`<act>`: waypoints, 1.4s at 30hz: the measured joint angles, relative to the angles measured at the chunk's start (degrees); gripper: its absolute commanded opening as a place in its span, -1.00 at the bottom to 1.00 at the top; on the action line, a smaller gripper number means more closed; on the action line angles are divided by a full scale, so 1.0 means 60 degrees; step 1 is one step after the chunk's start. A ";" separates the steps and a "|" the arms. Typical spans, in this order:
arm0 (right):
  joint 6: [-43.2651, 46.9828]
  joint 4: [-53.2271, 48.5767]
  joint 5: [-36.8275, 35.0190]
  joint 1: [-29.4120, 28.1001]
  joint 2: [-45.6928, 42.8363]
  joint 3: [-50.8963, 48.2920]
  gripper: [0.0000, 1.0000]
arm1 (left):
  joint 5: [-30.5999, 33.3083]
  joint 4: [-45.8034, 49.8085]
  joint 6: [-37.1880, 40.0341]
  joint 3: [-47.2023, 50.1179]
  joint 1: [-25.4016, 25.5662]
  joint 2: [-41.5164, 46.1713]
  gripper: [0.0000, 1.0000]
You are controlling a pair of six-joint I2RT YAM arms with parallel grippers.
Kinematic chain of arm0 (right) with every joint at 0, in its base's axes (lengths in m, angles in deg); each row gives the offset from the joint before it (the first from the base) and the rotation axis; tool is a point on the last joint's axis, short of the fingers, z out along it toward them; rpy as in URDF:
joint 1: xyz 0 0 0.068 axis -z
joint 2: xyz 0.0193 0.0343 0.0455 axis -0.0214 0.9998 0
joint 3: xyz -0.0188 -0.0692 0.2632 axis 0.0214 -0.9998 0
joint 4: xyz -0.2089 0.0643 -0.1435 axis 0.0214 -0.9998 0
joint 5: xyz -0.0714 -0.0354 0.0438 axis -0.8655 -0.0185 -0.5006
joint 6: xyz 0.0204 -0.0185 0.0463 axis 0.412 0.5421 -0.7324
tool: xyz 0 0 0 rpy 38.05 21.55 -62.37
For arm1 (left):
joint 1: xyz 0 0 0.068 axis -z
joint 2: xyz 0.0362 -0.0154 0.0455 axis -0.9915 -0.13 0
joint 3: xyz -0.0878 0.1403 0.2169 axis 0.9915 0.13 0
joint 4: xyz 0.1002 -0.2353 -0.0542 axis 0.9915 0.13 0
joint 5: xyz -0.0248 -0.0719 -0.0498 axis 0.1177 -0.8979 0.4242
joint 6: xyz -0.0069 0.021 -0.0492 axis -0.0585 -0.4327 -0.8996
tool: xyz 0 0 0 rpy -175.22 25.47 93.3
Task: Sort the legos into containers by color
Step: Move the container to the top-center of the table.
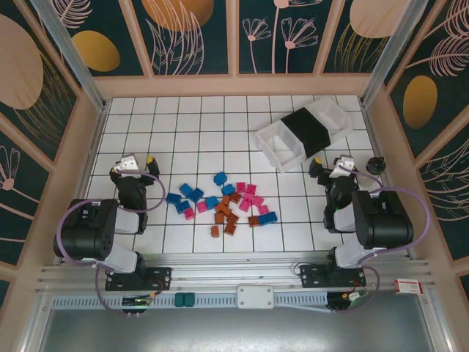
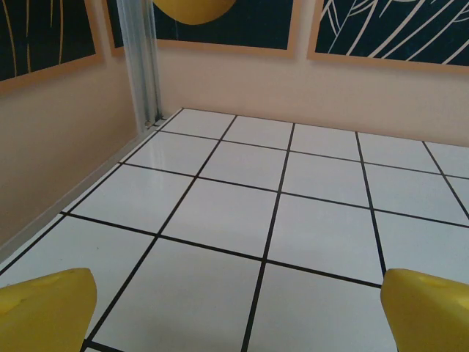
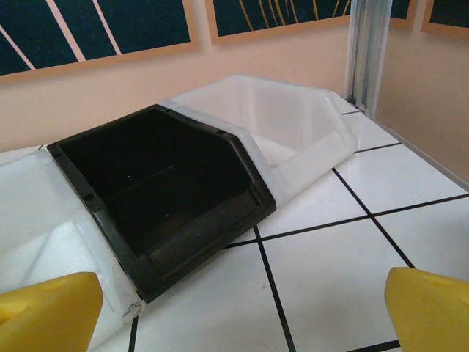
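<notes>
Lying heaped, legos (image 1: pixel 222 208) rest between left fingers (image 2: pixel 44 312) and right fingers (image 3: pixel 429 308).

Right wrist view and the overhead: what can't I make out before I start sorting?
- Near white plastic bin, right wrist view: cut off by the left edge, its corner behind a yellow fingertip of the right gripper.
- Pile of tiny blue, pink and orange-brown plastic bricks, top view: too small and bunched for an exact count.
- Small dark round object, top view, far right: too small to identify.
</notes>
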 measured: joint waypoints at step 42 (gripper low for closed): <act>-0.0033 -0.0142 0.0331 0.0244 -0.0120 0.0022 0.99 | 0.0164 0.0095 -0.0018 0.0000 0.0000 0.0084 0.98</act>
